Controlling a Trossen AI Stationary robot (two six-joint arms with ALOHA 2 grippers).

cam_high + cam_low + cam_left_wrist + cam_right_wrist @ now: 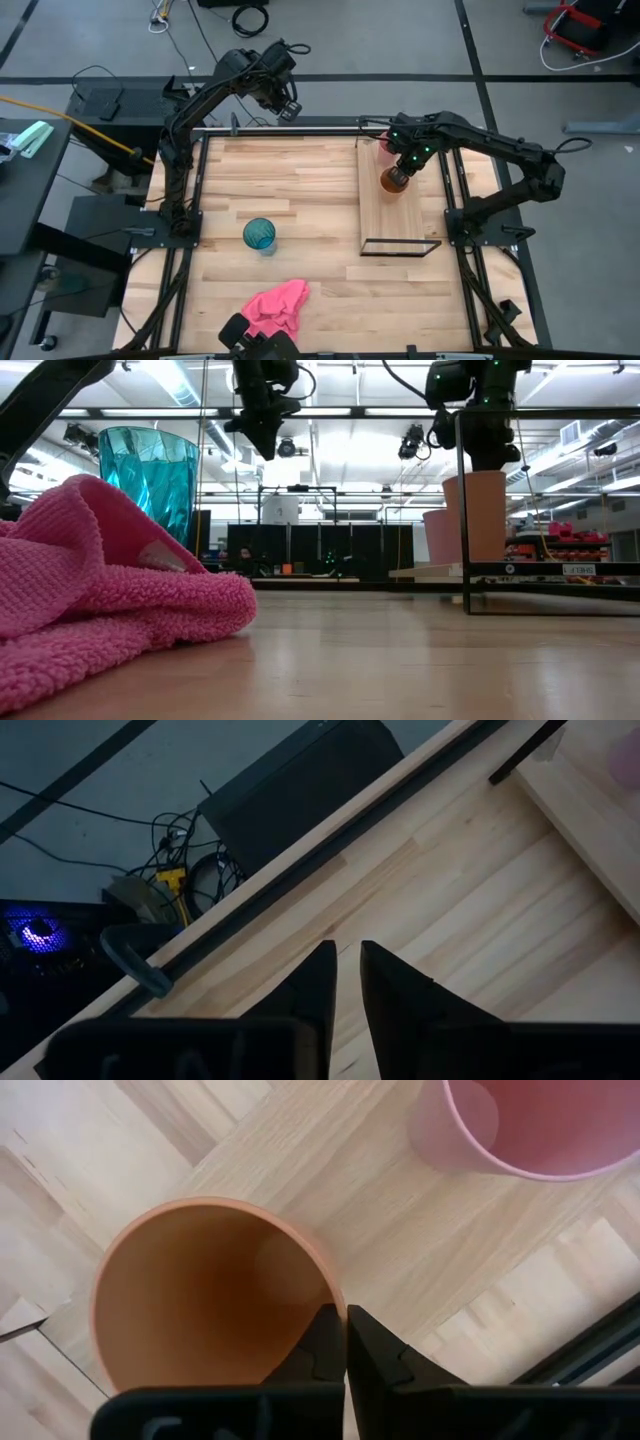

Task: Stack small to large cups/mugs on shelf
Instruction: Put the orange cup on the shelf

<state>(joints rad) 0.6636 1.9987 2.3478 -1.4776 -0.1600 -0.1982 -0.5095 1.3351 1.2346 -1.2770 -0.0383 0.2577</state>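
The orange cup (392,183) stands upright on the pale shelf board (398,222), with the pink cup (384,150) just beyond it toward the far edge, also on the board. My right gripper (402,168) is above the orange cup and shut on its rim. The teal cup (260,235) stands on the tabletop left of the shelf. My left gripper (286,106) hangs high over the table's far edge, empty, its fingers close together. My right gripper pinches the orange cup's rim (335,1302), with one finger inside the cup and one outside. The fingers come from above, pointing down. The cup is upright (475,515), its base on or just above the shelf board; I cannot tell which.
A pink cloth (278,305) lies crumpled near the table's front edge. The shelf's black wire frame (400,247) rises at its near end. Bare tabletop lies between the teal cup and the shelf.
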